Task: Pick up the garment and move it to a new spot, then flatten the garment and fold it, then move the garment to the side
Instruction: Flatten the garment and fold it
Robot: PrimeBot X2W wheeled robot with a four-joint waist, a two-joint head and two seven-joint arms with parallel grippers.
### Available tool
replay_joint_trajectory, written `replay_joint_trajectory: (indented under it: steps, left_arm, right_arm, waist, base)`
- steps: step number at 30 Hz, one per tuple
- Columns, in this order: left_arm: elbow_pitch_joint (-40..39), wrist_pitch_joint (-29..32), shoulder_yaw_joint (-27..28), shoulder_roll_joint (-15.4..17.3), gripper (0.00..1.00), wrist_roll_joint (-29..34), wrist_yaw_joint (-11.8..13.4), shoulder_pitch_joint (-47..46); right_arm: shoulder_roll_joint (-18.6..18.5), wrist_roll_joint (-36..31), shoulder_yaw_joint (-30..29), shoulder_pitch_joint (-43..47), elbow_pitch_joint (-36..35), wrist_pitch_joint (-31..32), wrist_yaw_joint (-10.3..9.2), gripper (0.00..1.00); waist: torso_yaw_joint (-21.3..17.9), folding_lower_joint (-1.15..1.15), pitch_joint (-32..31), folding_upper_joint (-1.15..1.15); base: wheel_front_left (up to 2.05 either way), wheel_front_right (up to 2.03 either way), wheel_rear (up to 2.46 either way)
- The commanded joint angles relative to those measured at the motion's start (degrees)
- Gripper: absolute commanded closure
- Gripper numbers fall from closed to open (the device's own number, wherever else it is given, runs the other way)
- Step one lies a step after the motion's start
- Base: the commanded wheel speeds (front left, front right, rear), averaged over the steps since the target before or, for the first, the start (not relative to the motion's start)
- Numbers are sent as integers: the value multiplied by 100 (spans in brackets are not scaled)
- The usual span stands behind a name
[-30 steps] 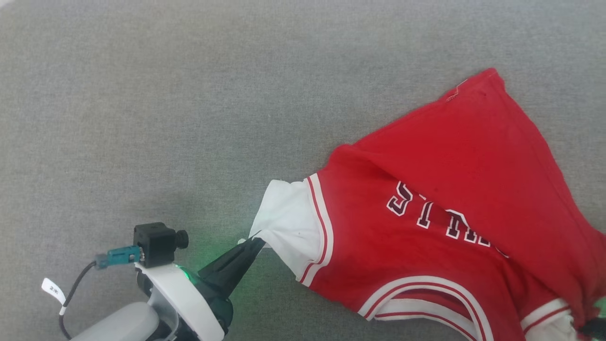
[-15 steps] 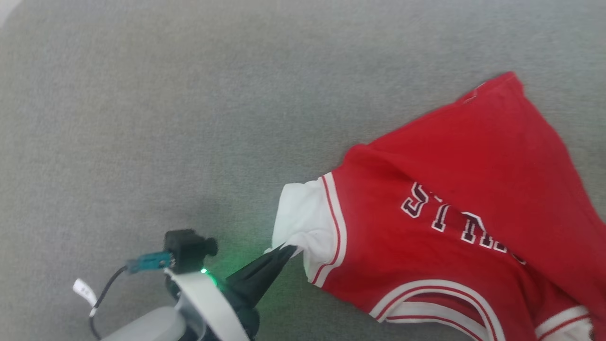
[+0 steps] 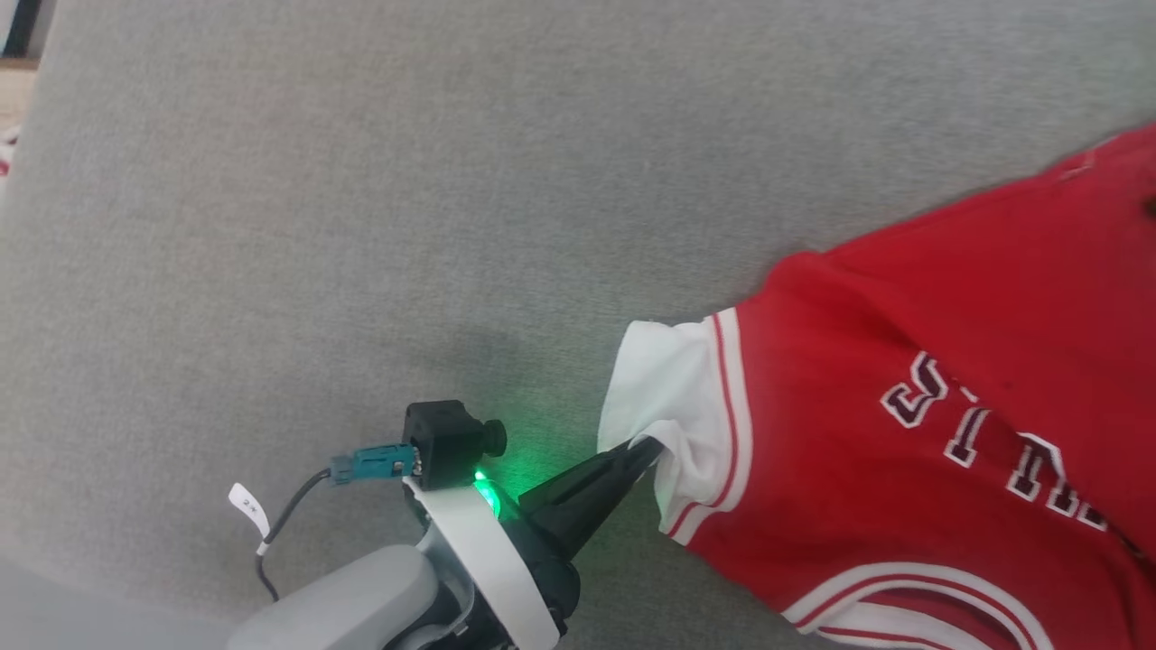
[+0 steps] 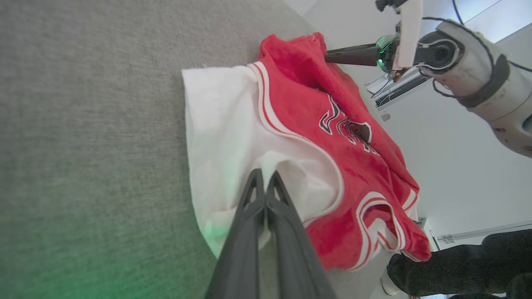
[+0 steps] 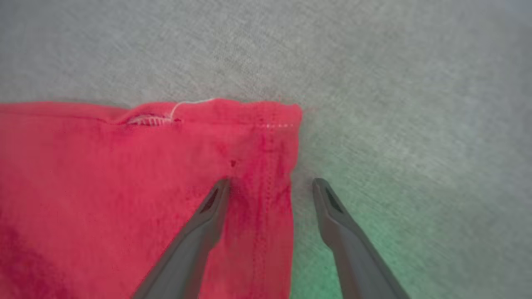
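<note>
The red jersey garment (image 3: 903, 361) lies on the grey cloth surface (image 3: 361, 226), running off the head view's right edge, with its dark white-outlined lettering facing up. My left gripper (image 3: 652, 445) is shut on the lower edge of the white sleeve (image 3: 668, 388), which puckers around the fingertips (image 4: 264, 174). In the right wrist view my right gripper (image 5: 270, 182) is open at the garment's (image 5: 124, 166) red hem corner. One finger is over the cloth and the other over the grey surface. In the left wrist view, the right gripper (image 4: 328, 56) is at the garment's (image 4: 299, 104) far end.
The grey surface stretches wide to the left and behind the jersey, and its edge shows at the head view's upper left (image 3: 23, 108). A person's dark trouser leg (image 4: 457, 265) and shoe stand beyond the surface in the left wrist view.
The head camera has swung, so the whole picture has shifted right. My left gripper stays shut on the white sleeve. The dark tip near the other sleeve at lower right has gone.
</note>
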Motion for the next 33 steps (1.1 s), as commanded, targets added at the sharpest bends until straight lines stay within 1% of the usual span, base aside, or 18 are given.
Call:
replay_joint_trajectory:
  steps: [1,3,5,6,7,8,10,14,17,19,22,24,28,29,31,33]
  left_arm:
    - [72,-25,-45,-34,100,2,-7,-57]
    - [112,-21,-65,-71,100,-20,-6,-62]
    - [149,-29,-96,-101,100,-43,-6,-72]
    - [170,-31,-110,-107,100,-62,-6,-85]
    - [192,-32,-121,-113,100,-88,-6,-101]
    - [219,-31,-120,-109,100,-111,-6,-125]
    - [243,-34,-68,-78,100,-171,-6,-180]
    - [270,-37,203,15,100,-23,-8,-362]
    - [407,-39,432,126,100,-53,-7,-661]
    - [521,-41,634,172,100,-197,-7,-969]
    - [666,-8,843,210,100,-382,-7,-1644]
    - [815,98,964,205,100,-573,-8,-2182]
    - [1472,314,1427,194,100,-927,-7,-3417]
    - [1472,314,1427,194,100,-927,-7,-3417]
    - [1894,326,1734,117,100,-1125,-7,-4043]
    - [2406,246,2030,109,100,-1212,1,-4627]
  right_arm:
    - [109,-101,116,-115,149,198,1,0]
    - [296,-173,334,-101,266,407,0,0]
    - [387,-168,494,-74,355,564,2,0]
    - [418,-176,579,-59,368,603,2,52]
    - [439,-162,643,-54,353,616,3,69]
    - [456,-105,661,-57,359,596,4,100]
    - [442,-75,639,-117,354,466,10,100]
    - [437,-14,276,-447,571,-135,-4,100]
    - [598,38,15,-636,919,-555,-3,100]
    - [734,95,-200,-823,1226,-799,-2,100]
    - [911,87,-595,-1254,1770,-1215,-3,100]
    - [1043,-65,-787,-1589,2105,-1481,-3,100]
    - [1343,-265,-1156,-2392,2715,-1949,-4,100]
    - [1343,-265,-1156,-2392,2715,-1949,-4,100]
    - [1508,-369,-1326,-2779,3048,-2206,-5,100]
    - [1697,-473,-1426,-3133,3337,-2445,-10,100]
  waist:
    - [130,0,128,0]
    - [154,0,142,0]
    - [168,0,136,0]
    - [173,0,119,0]
    - [172,0,98,0]
    - [166,0,71,0]
    - [141,0,8,0]
    - [47,0,-116,0]
    - [-60,0,-208,0]
    - [-142,0,-250,0]
    - [-255,0,-247,0]
    - [-325,0,-205,0]
    - [-526,0,-133,0]
    - [-526,0,-133,0]
    - [-637,0,-120,0]
    - [-744,0,-137,0]
  base:
    - [0,0,0]
    - [0,0,0]
    - [0,0,0]
    - [0,0,0]
    - [0,0,0]
    - [0,0,0]
    - [0,0,0]
    - [0,0,0]
    - [0,0,0]
    - [0,0,0]
    - [0,0,0]
    - [0,0,0]
    - [0,0,0]
    - [0,0,0]
    - [0,0,0]
    - [0,0,0]
